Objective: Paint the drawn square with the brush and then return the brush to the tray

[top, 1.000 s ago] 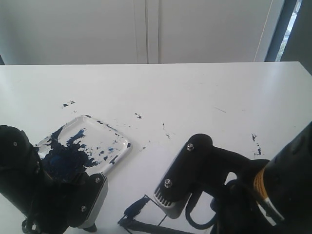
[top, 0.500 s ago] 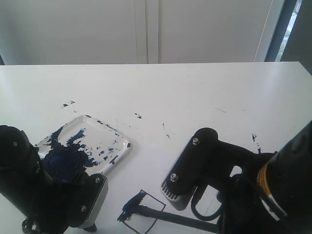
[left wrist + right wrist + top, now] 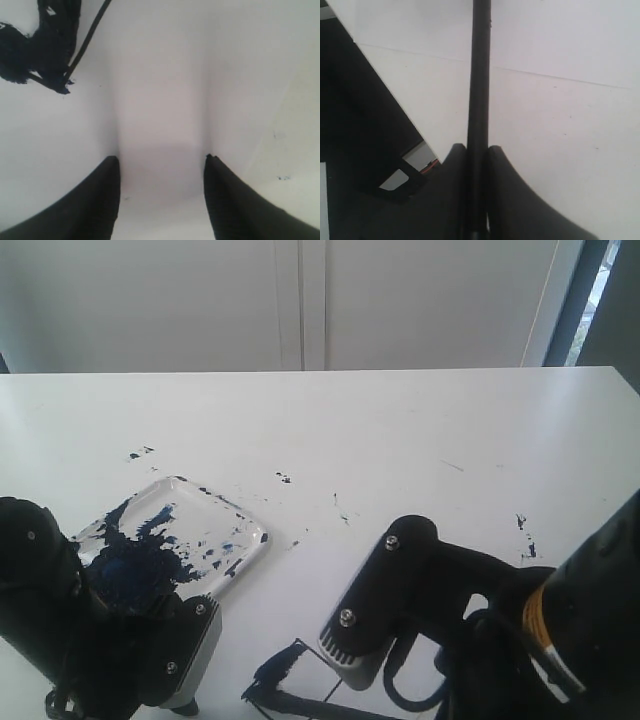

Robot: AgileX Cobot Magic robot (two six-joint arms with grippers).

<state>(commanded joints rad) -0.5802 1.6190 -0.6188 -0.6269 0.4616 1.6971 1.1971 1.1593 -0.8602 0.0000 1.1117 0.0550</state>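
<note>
STROKE | right fingers (image 3: 512,200) pinching brush (image 3: 479,75); arm swept back toward 7 o'clock over drawn square (image 3: 290,668) at 6 o'clock | left fingers (image 3: 85,200) spread, empty | tray (image 3: 225,506) at 8 o'clock | square only corner-smeared, painting likely unfinished

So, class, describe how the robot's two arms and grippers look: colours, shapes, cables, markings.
The left arm and the right arm have bulky black shells ending in pale grey blocks with silver screws. The right arm also shows an orange band and a looping black cable. The left gripper and the right gripper each have two black fingers tapering to blunt points.
</note>
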